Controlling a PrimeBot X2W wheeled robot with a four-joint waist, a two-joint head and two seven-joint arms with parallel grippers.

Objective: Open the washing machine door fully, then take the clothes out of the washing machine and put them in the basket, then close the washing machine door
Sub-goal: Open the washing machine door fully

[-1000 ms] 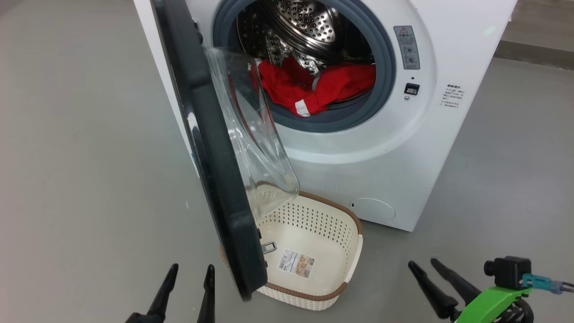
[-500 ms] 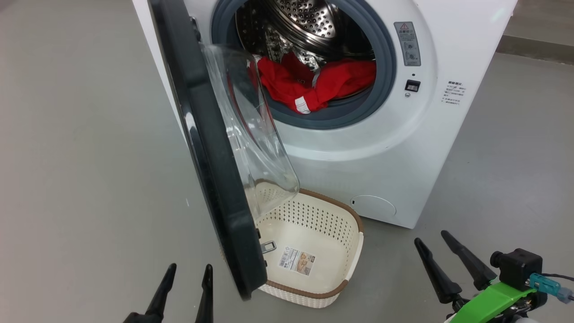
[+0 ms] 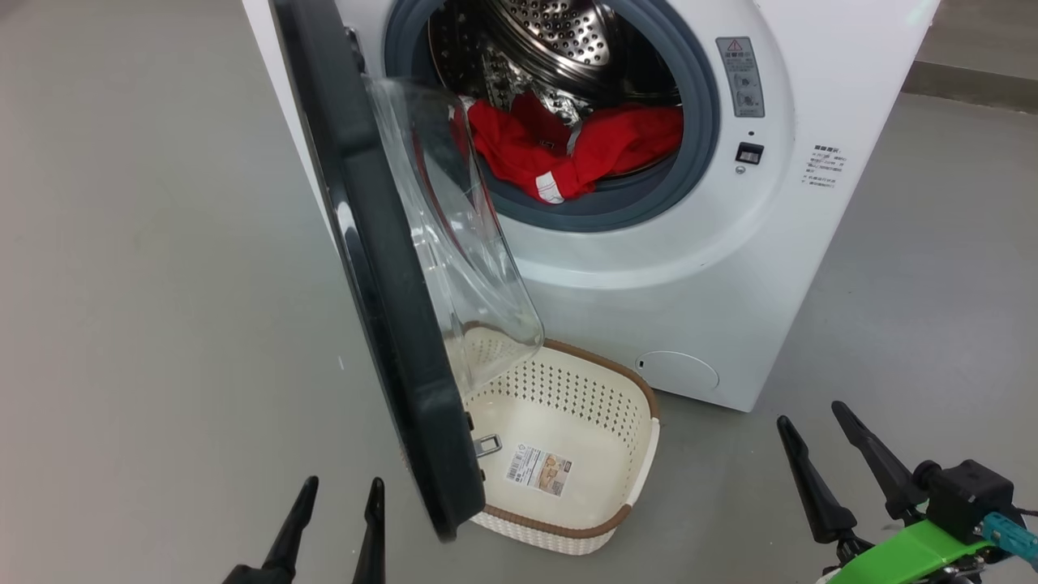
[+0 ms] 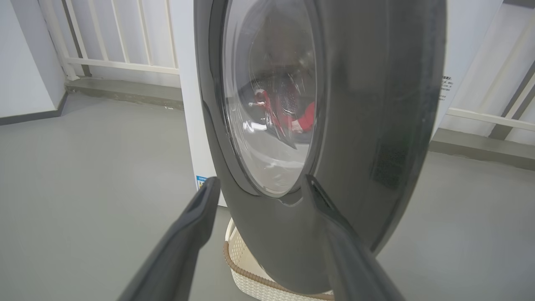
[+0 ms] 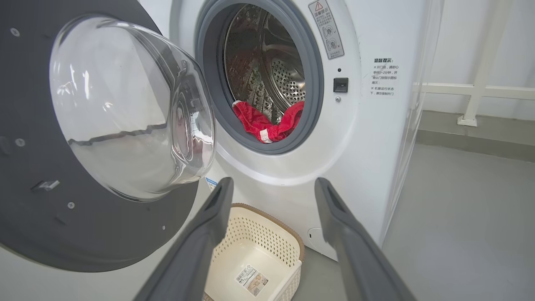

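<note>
With the door [image 3: 381,308] hanging only partly open over the basket [image 3: 645,458] on the floor [image 3: 162,243], the left pincer [image 3: 345,482] is hovering spread and empty near its edge and, I'd say, should be pushing it fully back before the right pincer [image 3: 811,414], likewise spread and empty, is reaching for the clothes [image 3: 584,150] lying at the mouth of the drum [image 3: 568,32].

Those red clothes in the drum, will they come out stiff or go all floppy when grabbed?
Probably floppy: the clothes lie crumpled in soft folds, so they would likely droop and trail from one pinch. Likely light, being thin fabric. A fold rests on the grey rubber ring, so it may drag there.
</note>
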